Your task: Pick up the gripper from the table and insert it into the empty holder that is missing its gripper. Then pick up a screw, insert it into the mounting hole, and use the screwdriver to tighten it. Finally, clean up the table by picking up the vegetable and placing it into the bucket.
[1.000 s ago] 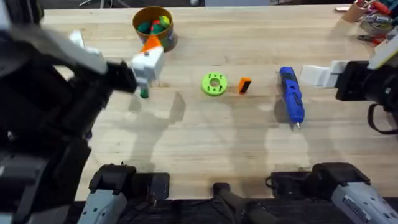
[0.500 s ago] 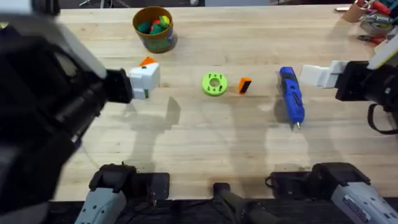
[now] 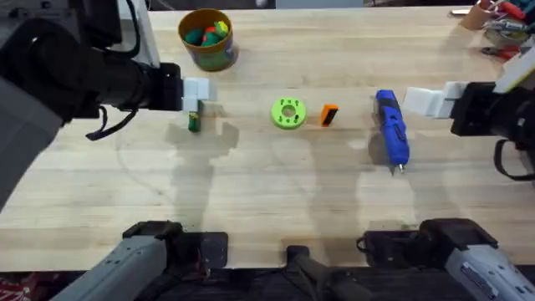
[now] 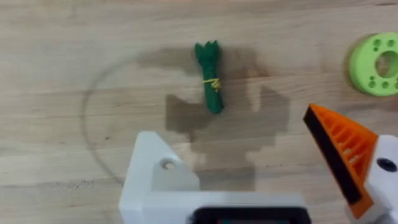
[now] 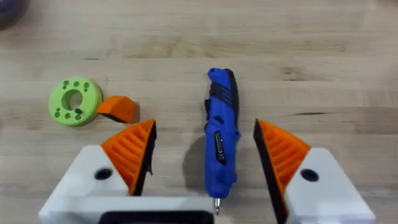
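Up beyond the vegetable point(image 3: 194, 124) stands the bucket point(image 3: 206, 52), colourful toy pieces inside. Both grippers gape empty: left gripper point(image 4: 261, 168) over the vegetable, right gripper point(image 5: 205, 155) astride the screwdriver point(image 5: 220, 140).

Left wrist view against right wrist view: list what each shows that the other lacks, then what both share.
Left wrist alone: the small dark-green knobbly toy vegetable lying on the table, ahead of the open left gripper.
Right wrist alone: the blue pen-shaped screwdriver between the open right gripper fingers, and a small orange block.
Both: the lime-green round disc with holes and the wooden table.

Left pincer point(image 4: 249, 180) open; right pincer point(image 5: 205, 162) open
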Robot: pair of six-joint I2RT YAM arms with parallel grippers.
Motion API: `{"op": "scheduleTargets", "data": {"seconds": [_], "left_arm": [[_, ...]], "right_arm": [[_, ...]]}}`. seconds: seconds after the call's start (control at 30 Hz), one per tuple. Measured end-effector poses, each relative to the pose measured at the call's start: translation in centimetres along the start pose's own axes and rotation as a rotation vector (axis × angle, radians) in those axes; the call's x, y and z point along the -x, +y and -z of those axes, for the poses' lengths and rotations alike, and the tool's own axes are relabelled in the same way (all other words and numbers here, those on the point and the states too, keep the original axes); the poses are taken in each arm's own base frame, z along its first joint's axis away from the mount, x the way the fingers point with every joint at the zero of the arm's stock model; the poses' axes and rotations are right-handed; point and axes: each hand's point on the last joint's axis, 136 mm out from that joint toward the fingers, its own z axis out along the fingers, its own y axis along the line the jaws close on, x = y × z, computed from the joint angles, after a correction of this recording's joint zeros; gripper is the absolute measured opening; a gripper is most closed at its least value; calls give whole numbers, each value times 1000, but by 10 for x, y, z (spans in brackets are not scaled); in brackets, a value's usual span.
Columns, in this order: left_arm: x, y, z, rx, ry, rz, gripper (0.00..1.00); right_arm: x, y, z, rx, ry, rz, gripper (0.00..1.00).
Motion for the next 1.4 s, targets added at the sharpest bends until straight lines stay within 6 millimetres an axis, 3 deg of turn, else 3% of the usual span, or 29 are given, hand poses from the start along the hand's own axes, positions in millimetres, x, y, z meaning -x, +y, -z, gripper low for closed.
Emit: {"op": "scheduleTargets", "data": {"seconds": [0.2,0.37,0.67,1.1,1.4], "left_arm": [[-6,16,-5,15,36,55,983],[-15,13,-10,-8,87,38,983],[-35,14,-55,-27,281,46,983],[-8,22,-104,-22,330,47,983],[-18,23,-127,-26,392,51,982]], "right_arm": [[-1,0,0,0,5,0,912],[-1,0,0,0,5,0,912],[-1,0,0,0,5,0,912],[-1,0,0,0,5,0,912],[-1,0,0,0,5,0,912]]}}
